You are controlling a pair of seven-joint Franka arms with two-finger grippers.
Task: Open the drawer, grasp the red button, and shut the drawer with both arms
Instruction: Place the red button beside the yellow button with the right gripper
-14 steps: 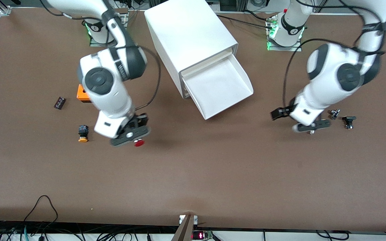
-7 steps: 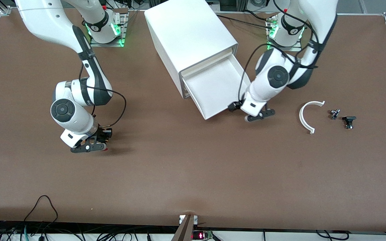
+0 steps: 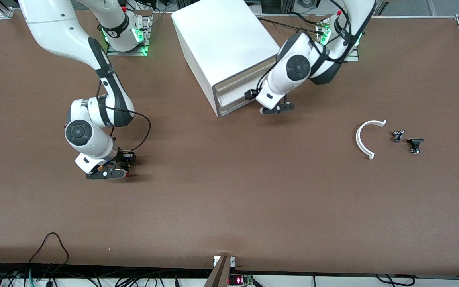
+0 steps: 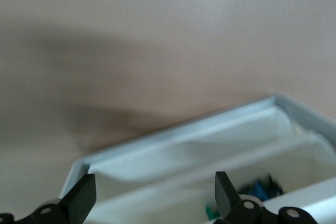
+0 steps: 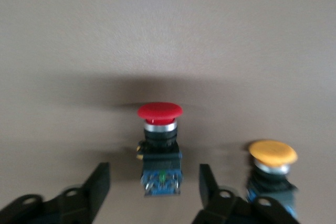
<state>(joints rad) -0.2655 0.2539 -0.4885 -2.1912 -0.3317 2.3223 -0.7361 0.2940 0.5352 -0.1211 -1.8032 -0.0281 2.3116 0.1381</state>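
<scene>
The white cabinet (image 3: 225, 44) stands at the table's back middle, and its drawer (image 3: 235, 91) sits pushed in, the cream front nearly flush. My left gripper (image 3: 276, 109) is open and empty, low in front of the cabinet's front, at the corner toward the left arm's end. The left wrist view shows its fingers (image 4: 81, 200) wide apart before the white drawer fronts (image 4: 210, 145). My right gripper (image 3: 108, 174) is open, low over the table. The red-capped button (image 5: 160, 145) lies on its side between the open fingers, ungripped.
A like button with an orange-yellow cap (image 5: 273, 163) lies right beside the red one. A white curved piece (image 3: 363, 139) and two small black parts (image 3: 397, 135) (image 3: 414, 144) lie toward the left arm's end. Cables hang at the table's front edge.
The drawer, pulled out before, is now pushed in. My left gripper has moved with it toward the cabinet. My right gripper, which carried the red button a second ago, stays low with the button on the table.
</scene>
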